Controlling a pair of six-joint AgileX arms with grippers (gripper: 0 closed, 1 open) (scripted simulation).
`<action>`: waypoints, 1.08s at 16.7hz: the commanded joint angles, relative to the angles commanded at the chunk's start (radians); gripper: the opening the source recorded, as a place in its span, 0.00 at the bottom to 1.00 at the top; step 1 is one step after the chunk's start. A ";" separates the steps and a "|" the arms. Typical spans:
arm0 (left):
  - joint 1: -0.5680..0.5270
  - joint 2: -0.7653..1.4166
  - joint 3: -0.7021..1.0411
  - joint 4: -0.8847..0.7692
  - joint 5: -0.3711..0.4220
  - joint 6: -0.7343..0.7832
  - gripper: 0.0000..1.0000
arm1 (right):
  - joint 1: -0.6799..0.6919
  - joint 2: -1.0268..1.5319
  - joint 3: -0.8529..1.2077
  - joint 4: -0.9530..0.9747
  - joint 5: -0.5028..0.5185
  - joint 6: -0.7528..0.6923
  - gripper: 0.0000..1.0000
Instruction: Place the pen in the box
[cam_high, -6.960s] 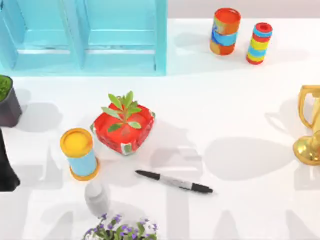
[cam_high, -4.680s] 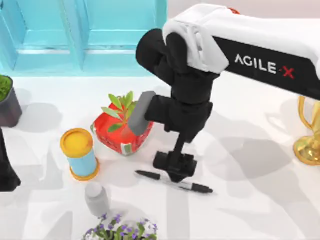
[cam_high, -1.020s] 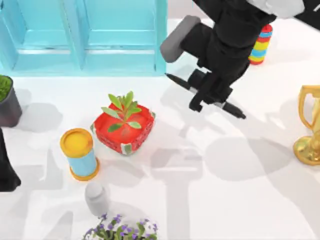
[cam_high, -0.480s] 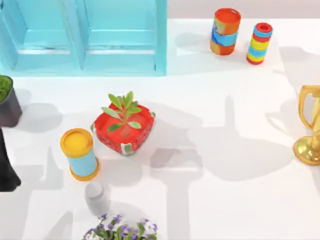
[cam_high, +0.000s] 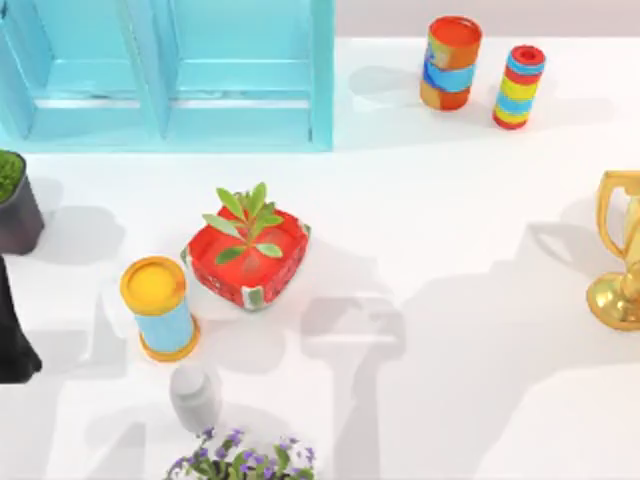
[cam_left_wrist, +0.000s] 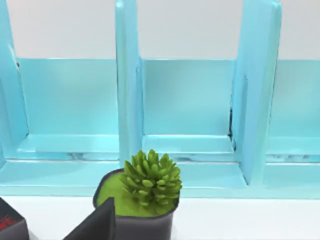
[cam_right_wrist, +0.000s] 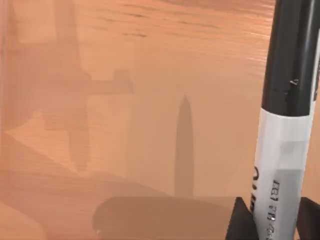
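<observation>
One: Two things you'll want to know: where is the pen, and why is it held that way?

Two: Your right gripper (cam_right_wrist: 274, 222) is clenched on the pen (cam_right_wrist: 287, 125), low on the grey printed barrel. The black end sticks out ahead of the jaws. Gripping one end leaves most of the length free, which I'd judge helps you lead it into an opening tip first.

One: What's behind it?

Two: An orange-brown wood-grained surface (cam_right_wrist: 125, 100) sits close enough to catch the pen's slim shadow. It may be the box, but you can't tell from here. The pen isn't touching it.

One: So do I let go?

Two: My guess is not yet. Make sure the tip is over the inside first, or it could drop outside or roll.

One: And the other arm?

Two: Your left arm (cam_high: 12, 330) is parked at the left edge of the table (cam_high: 450, 250). Its wrist faces a potted succulent (cam_left_wrist: 150, 180) and the blue rack (cam_high: 170, 75) at the far-left corner. I can't tell whether its gripper is clenched. It probably sits there to keep out of the way.
</observation>
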 joint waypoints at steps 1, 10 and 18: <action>0.000 0.000 0.000 0.000 0.000 0.000 1.00 | -0.026 0.021 -0.010 -0.001 -0.017 0.041 0.00; 0.000 0.000 0.000 0.000 0.000 0.000 1.00 | -0.049 0.044 -0.041 0.016 -0.045 0.102 0.00; 0.000 0.000 0.000 0.000 0.000 0.000 1.00 | -0.011 0.012 -0.323 0.246 -0.052 0.145 0.00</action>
